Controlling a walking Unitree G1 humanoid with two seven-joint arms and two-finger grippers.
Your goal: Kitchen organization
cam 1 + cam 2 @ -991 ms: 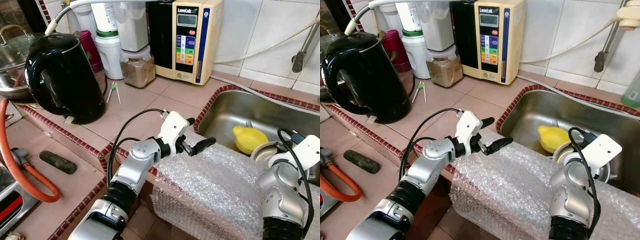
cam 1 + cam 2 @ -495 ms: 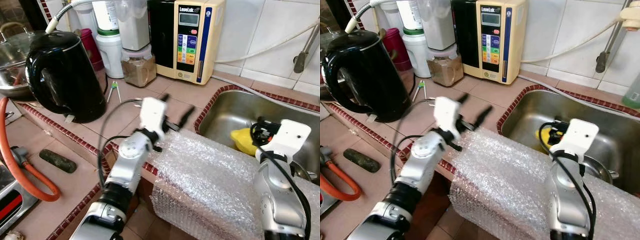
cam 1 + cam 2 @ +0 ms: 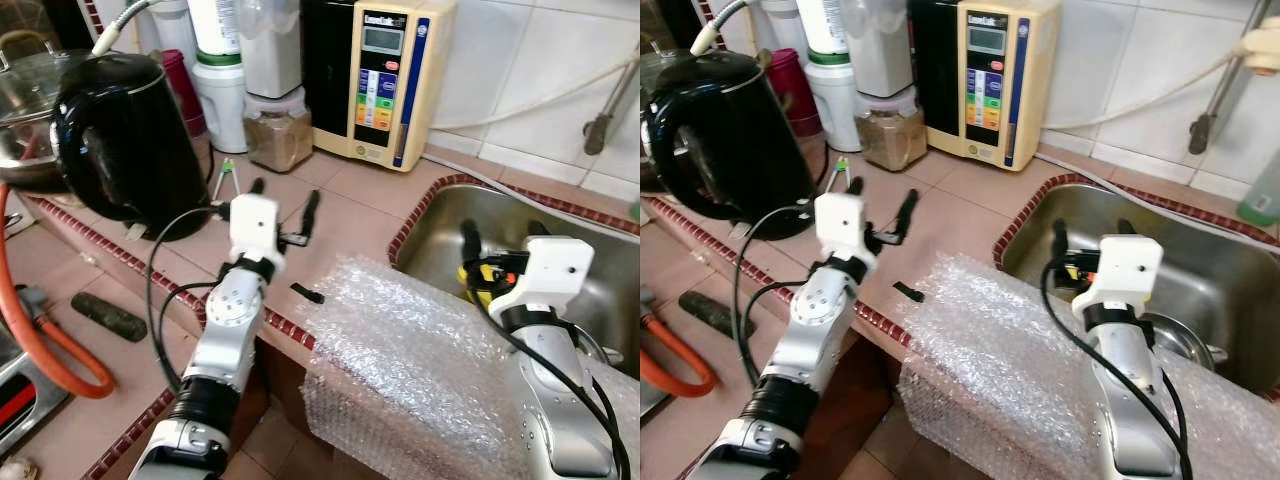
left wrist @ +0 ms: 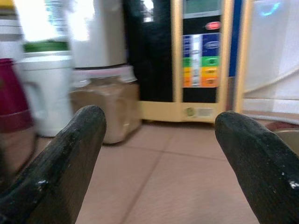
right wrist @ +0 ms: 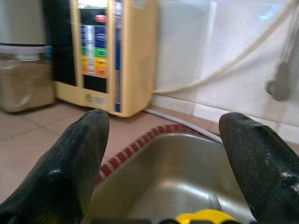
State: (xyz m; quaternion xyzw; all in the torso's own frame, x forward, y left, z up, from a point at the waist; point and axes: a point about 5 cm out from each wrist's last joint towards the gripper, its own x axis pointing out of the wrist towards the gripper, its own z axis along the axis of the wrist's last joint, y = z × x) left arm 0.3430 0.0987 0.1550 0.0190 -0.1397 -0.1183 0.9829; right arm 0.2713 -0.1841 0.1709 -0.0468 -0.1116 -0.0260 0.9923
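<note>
My left gripper (image 3: pixel 285 200) hovers open and empty over the tiled counter, pointing at the back wall; in the left wrist view its fingers (image 4: pixel 60 158) frame a jar of brown powder (image 4: pixel 105 105) and a cream water ioniser (image 4: pixel 201 60). My right gripper (image 3: pixel 500 238) stands open and empty above the steel sink (image 3: pixel 440 225), and a yellow object (image 5: pixel 205 217) lies just under it. A black kettle (image 3: pixel 125 140) stands at the left. A sheet of bubble wrap (image 3: pixel 420 370) drapes over the counter's front edge between the arms.
A small black piece (image 3: pixel 308 293) lies beside the bubble wrap. A green-handled tool (image 3: pixel 228 180) rests by the kettle. A white jug (image 3: pixel 222 100) and a lidded pot (image 3: pixel 25 100) stand at the back left. An orange hose (image 3: pixel 40 340) loops over the lower ledge.
Both arms have risen and swung to point at the back wall. The left gripper left the bubble wrap and moved left over the counter. The right gripper came up over the sink.
</note>
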